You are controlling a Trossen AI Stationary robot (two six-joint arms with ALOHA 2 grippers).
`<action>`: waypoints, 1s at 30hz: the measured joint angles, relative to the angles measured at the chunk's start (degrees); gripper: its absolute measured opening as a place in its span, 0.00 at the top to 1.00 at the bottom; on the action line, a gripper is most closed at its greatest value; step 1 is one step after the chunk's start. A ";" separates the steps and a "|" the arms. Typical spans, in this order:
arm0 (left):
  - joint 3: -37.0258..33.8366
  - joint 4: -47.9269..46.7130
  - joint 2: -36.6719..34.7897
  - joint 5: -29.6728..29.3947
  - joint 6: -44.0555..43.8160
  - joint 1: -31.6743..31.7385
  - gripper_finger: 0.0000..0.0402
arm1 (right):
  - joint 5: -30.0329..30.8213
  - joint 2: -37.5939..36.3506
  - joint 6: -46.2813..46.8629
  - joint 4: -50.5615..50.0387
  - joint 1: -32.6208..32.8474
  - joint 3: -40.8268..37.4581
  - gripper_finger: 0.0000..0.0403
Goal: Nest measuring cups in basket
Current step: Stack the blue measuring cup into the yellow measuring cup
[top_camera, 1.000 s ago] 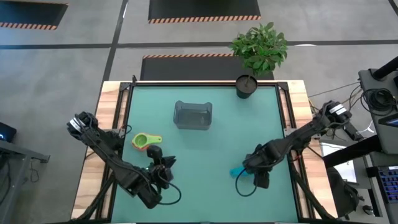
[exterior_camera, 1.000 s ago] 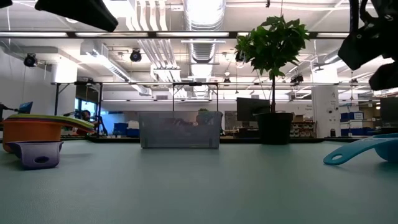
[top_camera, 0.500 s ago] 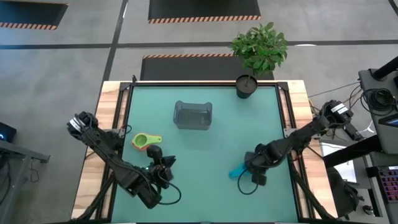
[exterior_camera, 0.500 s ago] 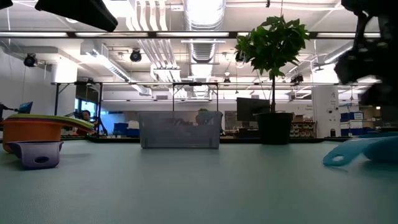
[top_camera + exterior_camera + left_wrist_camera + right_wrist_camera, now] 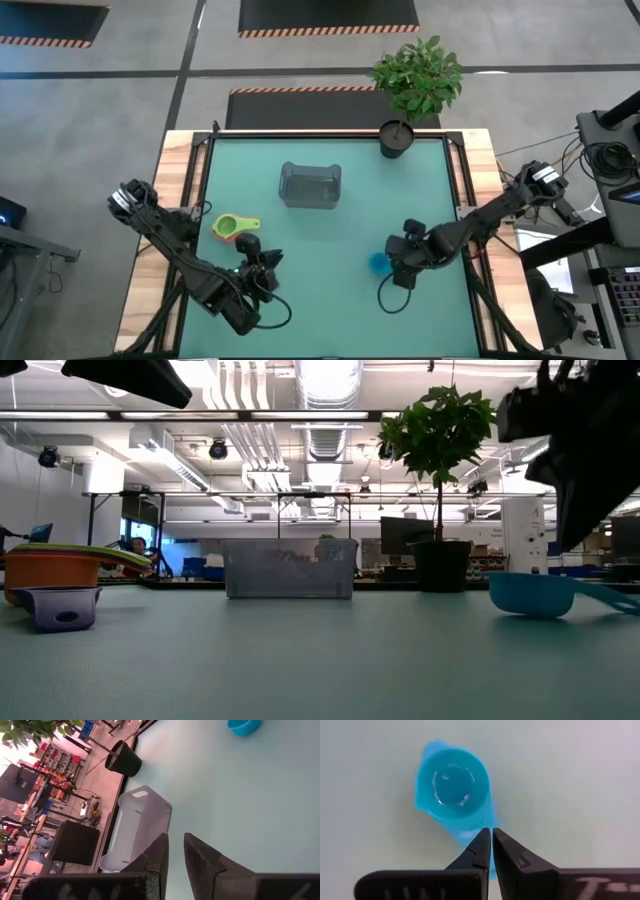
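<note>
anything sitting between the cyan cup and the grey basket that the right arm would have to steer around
Nothing visible does. The right claw is shut and empty above the cyan cup, and the mat between it and the basket is bare. The nested cups and the left claw lie off to the side.

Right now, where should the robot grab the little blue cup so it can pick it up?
By its flat handle, coming straight down from above. The blue cup sits upright on the table with its mouth up, and the thin handle sticks out sideways, easy to pinch. The right gripper is shut and empty above the cup. The round bowl looks wider and harder to squeeze.
</note>
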 joint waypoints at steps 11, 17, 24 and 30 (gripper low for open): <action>0.00 0.00 -0.02 -0.02 -0.42 0.00 0.89 | -2.72 2.12 -10.16 5.17 2.55 3.73 0.86; 0.00 0.00 -0.02 -0.02 -0.42 0.00 0.89 | -4.32 5.75 -15.15 5.37 5.17 3.75 0.67; 0.00 0.00 -0.02 -0.02 -0.42 0.00 0.89 | -4.06 10.47 -18.17 5.57 5.37 3.75 0.55; 0.00 -0.06 -0.02 -0.84 -0.42 0.00 0.89 | -3.53 12.96 -19.99 8.45 5.33 3.75 0.67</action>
